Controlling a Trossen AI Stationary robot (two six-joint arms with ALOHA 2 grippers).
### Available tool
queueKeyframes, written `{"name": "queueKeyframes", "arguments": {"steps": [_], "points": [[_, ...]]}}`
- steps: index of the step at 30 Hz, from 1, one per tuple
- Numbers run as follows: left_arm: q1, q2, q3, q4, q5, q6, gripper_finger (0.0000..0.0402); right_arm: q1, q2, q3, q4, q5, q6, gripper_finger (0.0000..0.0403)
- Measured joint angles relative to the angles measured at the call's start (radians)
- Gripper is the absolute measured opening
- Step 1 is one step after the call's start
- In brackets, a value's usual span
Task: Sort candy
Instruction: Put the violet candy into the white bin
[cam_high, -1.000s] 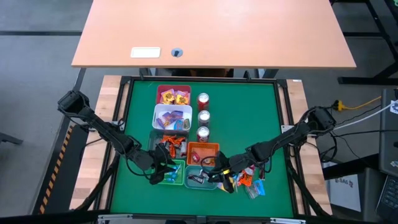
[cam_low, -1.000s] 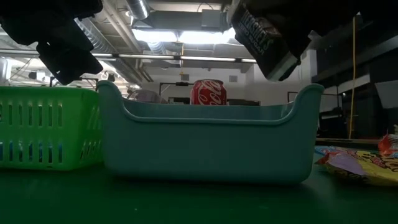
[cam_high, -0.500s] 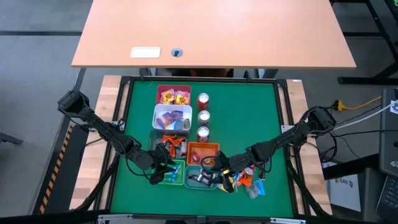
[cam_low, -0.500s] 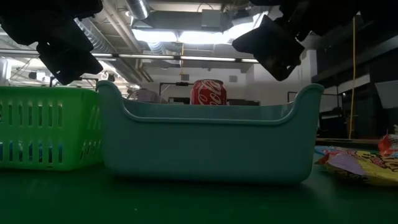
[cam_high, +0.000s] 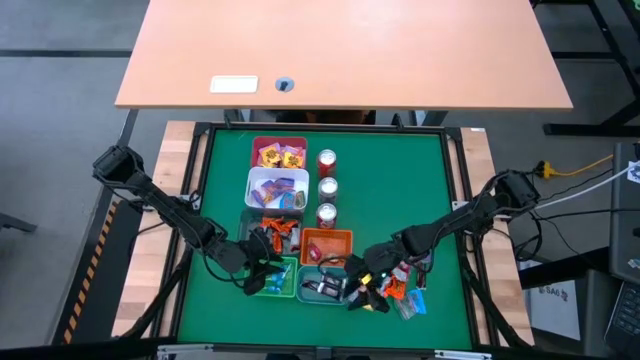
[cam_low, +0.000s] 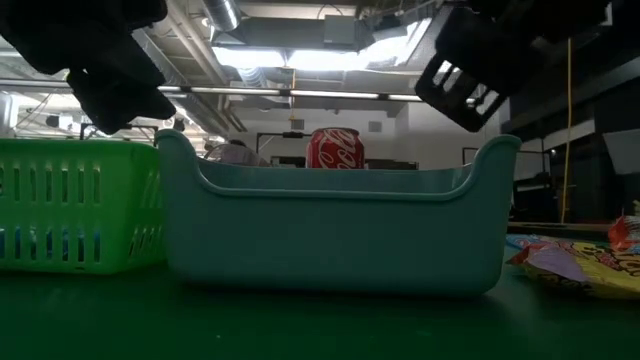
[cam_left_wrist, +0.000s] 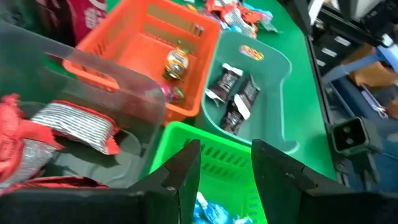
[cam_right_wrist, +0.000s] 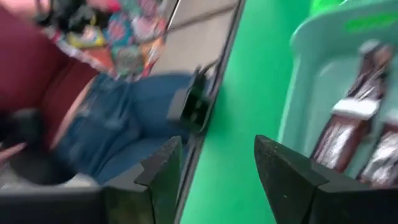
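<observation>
Green matting is covering the table (cam_high: 430, 180), with a bare wooden desk (cam_high: 340, 50) standing beyond it. Down the middle, bins are sitting in a column: a red bin (cam_high: 257, 143) and a white bin (cam_high: 254, 181) holding mixed candy, a clear bin (cam_left_wrist: 118, 81) holding red wrappers, an orange bin (cam_high: 326, 236) with one yellow sweet (cam_left_wrist: 176, 62) and one pink sweet, a green bin (cam_high: 287, 279) with blue candy (cam_left_wrist: 208, 212), and a teal bin (cam_high: 322, 274). Three red cans (cam_high: 327, 188) are standing in a row just beside the red and white bins.

Three dark-wrapped candies (cam_left_wrist: 236, 99) are lying in the teal bin. A loose pile of unsorted candy (cam_high: 400, 295) is lying on the mat just right of that bin.

Left hand (cam_high: 262, 272) is hovering over the green bin, fingers apart and gripping nothing. Right hand (cam_high: 362, 292) is positioned at the teal bin's right edge, next to the loose pile, fingers spread wide and empty.

In the right wrist view, a person in blue jeans (cam_right_wrist: 118, 137) is showing beyond the table edge.
</observation>
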Motion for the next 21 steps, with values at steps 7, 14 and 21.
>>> {"name": "queueKeyframes", "arguments": {"steps": [7, 14, 21], "points": [[0.004, 0.000, 0.000, 0.076, -0.108, 0.116, 0.0131, -0.038, -0.002, 0.120, -0.413, -0.176, -0.051, 0.0198], [0.061, 0.000, 0.000, 0.292, -0.111, 0.347, 0.0131, -0.034, -0.030, 0.264, -0.975, -0.007, -0.186, 0.0198], [0.144, 0.000, 0.000, 0.456, -0.107, 0.534, 0.0131, -0.035, -0.098, 0.278, -1.310, 0.295, -0.159, 0.0198]]}}
